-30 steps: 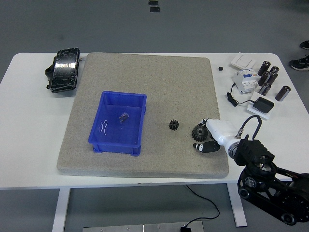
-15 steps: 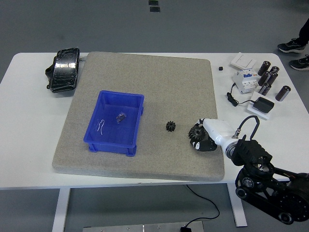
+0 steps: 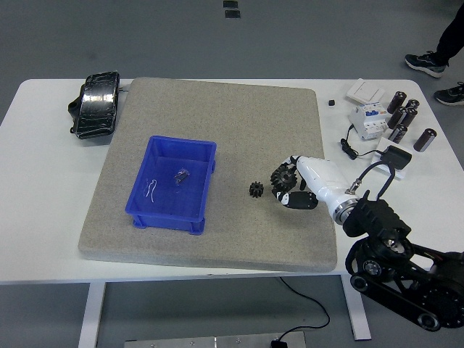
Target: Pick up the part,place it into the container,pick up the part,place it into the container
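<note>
A blue bin (image 3: 173,183) stands on the grey felt mat (image 3: 210,116) at centre left, with a small dark part and a bit of wire inside. My right hand (image 3: 288,188) is shut on a large black gear (image 3: 281,176) and holds it just above the mat, right of a small black gear (image 3: 255,190) that lies on the mat. The hand is well right of the bin. My left arm is out of view.
A black bag (image 3: 96,104) lies at the table's back left. At the right are a white breaker unit (image 3: 367,119), several black cylinders (image 3: 403,116), a black adapter (image 3: 396,156) with cable and a white switch plate (image 3: 364,91). A person's shoes show at the top right.
My right hand closed on the large gear, lifted it and moved it left toward the small gear. The mat shifted slightly left, with the bin and small gear on it. The person's feet at the top right moved.
</note>
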